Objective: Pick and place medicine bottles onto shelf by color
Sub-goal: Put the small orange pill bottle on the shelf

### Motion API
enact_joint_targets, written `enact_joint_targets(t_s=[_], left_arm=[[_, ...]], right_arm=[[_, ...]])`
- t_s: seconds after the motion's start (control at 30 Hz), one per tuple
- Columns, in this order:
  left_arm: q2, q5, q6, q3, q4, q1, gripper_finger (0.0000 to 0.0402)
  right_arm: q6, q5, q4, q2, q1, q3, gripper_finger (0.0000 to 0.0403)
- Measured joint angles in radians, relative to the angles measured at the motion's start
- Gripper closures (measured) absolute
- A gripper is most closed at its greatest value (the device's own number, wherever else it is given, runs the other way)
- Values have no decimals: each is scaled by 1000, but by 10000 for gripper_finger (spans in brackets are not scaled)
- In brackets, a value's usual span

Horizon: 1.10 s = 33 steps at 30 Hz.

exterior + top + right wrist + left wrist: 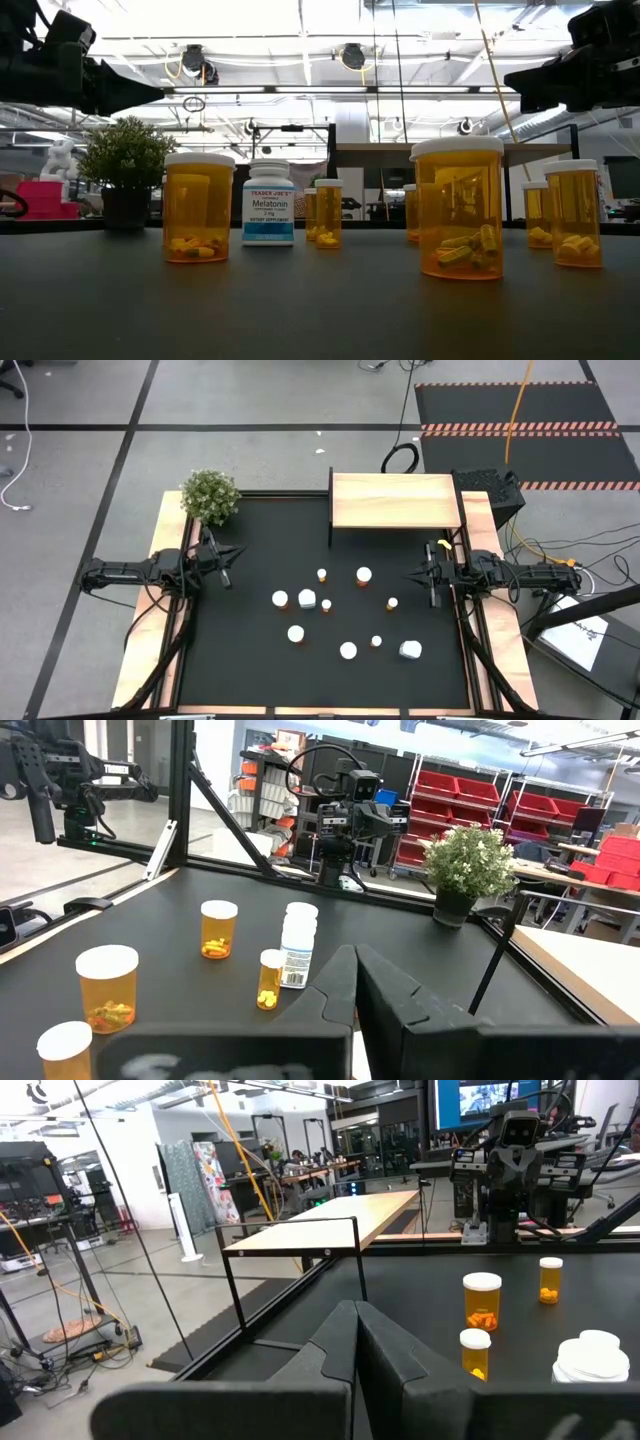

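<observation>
Bottles: ten medicine bottles (pixel 326 605) stand scattered across the centre and lower centre of the high view on the black table (pixel 250 660), none yet on the shelf.
Shelf: the pale wooden shelf (pixel 394 500) sits at upper centre of the high view, its top bare, well apart from the nearest bottle.
Left fingers: the left gripper (pixel 229 565) hovers at left of centre, near the potted plant (pixel 210 496), fingers pressed together and holding nothing.
Right fingers: the right gripper (pixel 412 576) hovers at right of centre, just below the shelf's right end, fingers likewise closed and empty.
Risk, closed approach: a descent with fingers closed would likely knock a bottle over rather than straddle it.
Risk, crowding: the white bottle (pixel 307 599) stands almost touching a small amber one (pixel 326 605); fingers reaching for either could topple its neighbour.
Risk, rolling: a tipped cylinder may roll toward the table edge.
Risk, colour mix-up: the two white bottles, the second at lower right (pixel 410 650), share white caps with the amber ones, so from above they could be sorted wrongly.
Risk, shelf lip: a bottle carried too low may strike the raised shelf edge.
</observation>
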Motion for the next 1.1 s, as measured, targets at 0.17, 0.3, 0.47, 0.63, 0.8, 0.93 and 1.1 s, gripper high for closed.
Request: enact_joint_targets(t_s=[0.17,0.3,0.47,0.63,0.8,0.93,1.1], left_arm=[[0,0,0,0,0,0,396],[0,0,0,0,0,0,396],[0,0,0,0,0,0,396],[0,0,0,0,0,0,396],[0,0,0,0,0,0,396],[0,0,0,0,0,0,396],[0,0,0,0,1,0,396]], right_arm=[[0,0,6,0,0,0,403],[-23,51,48,0,0,0,403],[9,76,85,3,0,11,403],[109,78,73,45,0,57,403],[218,76,48,121,0,202,403],[237,72,-37,204,0,330,403],[237,22,-133,322,1,494,403]])
